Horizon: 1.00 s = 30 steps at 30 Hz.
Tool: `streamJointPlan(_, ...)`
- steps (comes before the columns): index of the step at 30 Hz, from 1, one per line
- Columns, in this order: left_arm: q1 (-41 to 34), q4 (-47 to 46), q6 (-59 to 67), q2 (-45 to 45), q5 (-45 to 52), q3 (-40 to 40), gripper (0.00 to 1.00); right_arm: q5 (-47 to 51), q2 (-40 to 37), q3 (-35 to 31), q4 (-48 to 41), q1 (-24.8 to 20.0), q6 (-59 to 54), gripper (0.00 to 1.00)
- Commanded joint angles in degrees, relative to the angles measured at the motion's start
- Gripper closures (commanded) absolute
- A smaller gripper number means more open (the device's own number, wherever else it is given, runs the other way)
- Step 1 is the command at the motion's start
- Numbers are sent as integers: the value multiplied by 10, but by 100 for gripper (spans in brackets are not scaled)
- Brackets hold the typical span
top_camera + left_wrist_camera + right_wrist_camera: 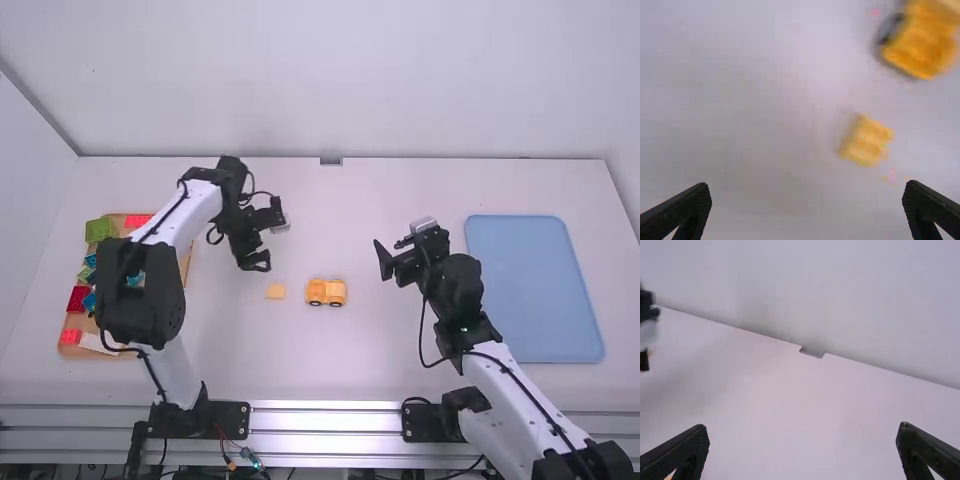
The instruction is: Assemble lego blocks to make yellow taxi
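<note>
High view: your part-built taxi sits mid-bench, a yellow block near it.

Left wrist view: your left fingers are spread, empty. Adding that block seems next; centre over it, then pinch.

Right wrist view: your right fingers are parted, empty.

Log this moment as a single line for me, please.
left gripper: open, empty | right gripper: open, empty | small yellow block: on table, left of yellow wheeled assembly, not attached
</note>
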Motion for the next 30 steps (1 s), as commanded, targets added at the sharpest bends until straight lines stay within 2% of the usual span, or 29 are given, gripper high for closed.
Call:
streamJointPlan(1, 47, -11, 301, -21, 235, -36, 1, -9, -6, -4, 3, 2, 0, 2)
streamJointPlan(2, 72, 1, 361, -19, 301, -70, 1, -33, -6, -4, 5, 0, -11, 1)
streamJointPlan(6, 116, 63, 415, -14, 378, -164, 1, -128, -6, -4, 12, 1, -64, 1)
streamJointPlan(11, 120, 172, 396, -14, 408, -260, 1, -149, -6, -4, 24, 0, -60, 1)
streamJointPlan(14, 118, 269, 336, -14, 413, -312, 1, -158, -6, -4, 30, 1, -60, 1)
streamJointPlan(15, 118, 339, 275, -14, 413, -341, 1, -181, -6, -4, 33, 0, -67, 1)
streamJointPlan(18, 119, 424, 197, -14, 409, -376, 1, -232, -6, -4, 33, 2, -101, 1)
streamJointPlan(21, 118, 461, 172, -14, 411, -395, 1, -259, -6, -4, 34, 0, -110, 1)
streamJointPlan(28, 110, 480, 166, 14, 405, -400, 0, -260, -6, -4, 33, 0, -108, 1)
streamJointPlan(30, 107, 473, 164, 38, 407, -387, 3, -261, -6, -4, 34, 1, -110, 1)
